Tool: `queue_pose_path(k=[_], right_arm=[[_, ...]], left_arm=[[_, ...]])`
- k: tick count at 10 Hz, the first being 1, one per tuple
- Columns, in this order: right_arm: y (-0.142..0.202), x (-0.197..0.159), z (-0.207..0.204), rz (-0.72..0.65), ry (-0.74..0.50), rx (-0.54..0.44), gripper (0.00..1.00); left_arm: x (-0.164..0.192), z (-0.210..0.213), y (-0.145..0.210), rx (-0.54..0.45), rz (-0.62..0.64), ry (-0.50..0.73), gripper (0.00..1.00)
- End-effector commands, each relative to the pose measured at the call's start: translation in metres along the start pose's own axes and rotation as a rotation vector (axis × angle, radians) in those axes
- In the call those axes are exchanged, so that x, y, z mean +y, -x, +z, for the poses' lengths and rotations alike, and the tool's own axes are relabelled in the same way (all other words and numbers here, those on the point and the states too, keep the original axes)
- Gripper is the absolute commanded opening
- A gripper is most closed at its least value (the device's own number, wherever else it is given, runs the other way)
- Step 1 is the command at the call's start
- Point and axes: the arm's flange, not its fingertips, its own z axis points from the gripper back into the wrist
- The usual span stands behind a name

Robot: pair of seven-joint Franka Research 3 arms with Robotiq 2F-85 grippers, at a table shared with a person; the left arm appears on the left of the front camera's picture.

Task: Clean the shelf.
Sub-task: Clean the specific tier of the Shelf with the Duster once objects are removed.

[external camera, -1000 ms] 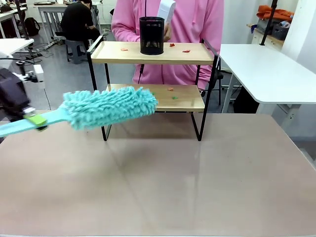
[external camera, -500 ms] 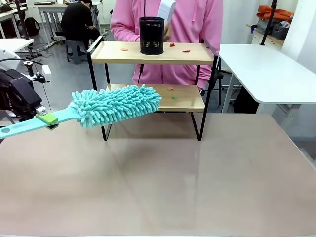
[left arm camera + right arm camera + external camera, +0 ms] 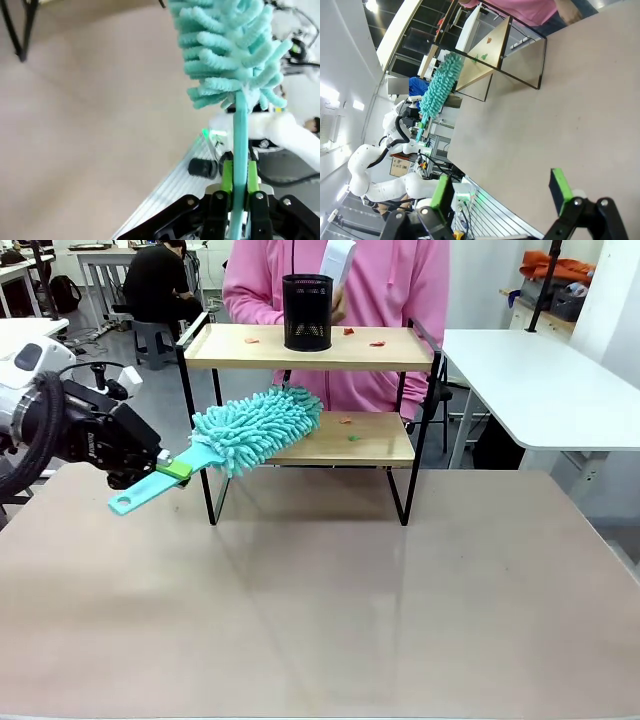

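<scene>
left gripper (image 3: 172, 469) clamped on one duster (image 3: 258, 426) — head over shelf (image 3: 400, 348) lower board; right gripper (image 3: 501, 189) apart; one black cup (image 3: 307, 312) atop

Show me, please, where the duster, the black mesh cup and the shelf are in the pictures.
duster (image 3: 258, 426): front view, the middle of its fluffy teal head.
black mesh cup (image 3: 307, 312): front view, its side wall.
shelf (image 3: 400, 355): front view, the front edge of its top board.

Looks like a robotics lab to me: white robot arm (image 3: 30, 360) with loose cables (image 3: 28, 455), plain white tables (image 3: 530, 380), grey floor (image 3: 130, 405), and another person (image 3: 160, 285) sitting at a desk (image 3: 105, 252) way back.
</scene>
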Motion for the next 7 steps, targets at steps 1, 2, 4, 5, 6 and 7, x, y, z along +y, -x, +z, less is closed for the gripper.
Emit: queue_pose_path(k=[1, 2, 4, 5, 6, 7], right_arm=[[-0.003, 0.001, 0.000, 0.028, -0.015, -0.017, 1.00], [-0.003, 0.001, 0.000, 0.028, -0.015, -0.017, 1.00], [-0.003, 0.001, 0.000, 0.028, -0.015, -0.017, 1.00], [-0.003, 0.001, 0.000, 0.028, -0.015, -0.017, 1.00], [-0.003, 0.001, 0.000, 0.028, -0.015, -0.017, 1.00], [-0.003, 0.001, 0.000, 0.028, -0.015, -0.017, 1.00]], left_arm=[[-0.005, -0.014, 0.002, -0.114, -0.003, -0.028, 0.12], [-0.003, -0.019, -0.002, -0.149, 0.019, -0.037, 0.12], [0.001, -0.037, -0.015, -0.191, 0.028, -0.109, 0.12], [0.003, -0.046, -0.023, -0.229, 0.050, -0.124, 0.12], [0.005, -0.054, -0.031, -0.274, 0.056, -0.161, 0.12], [0.007, -0.061, -0.038, -0.305, 0.046, -0.213, 0.12]])
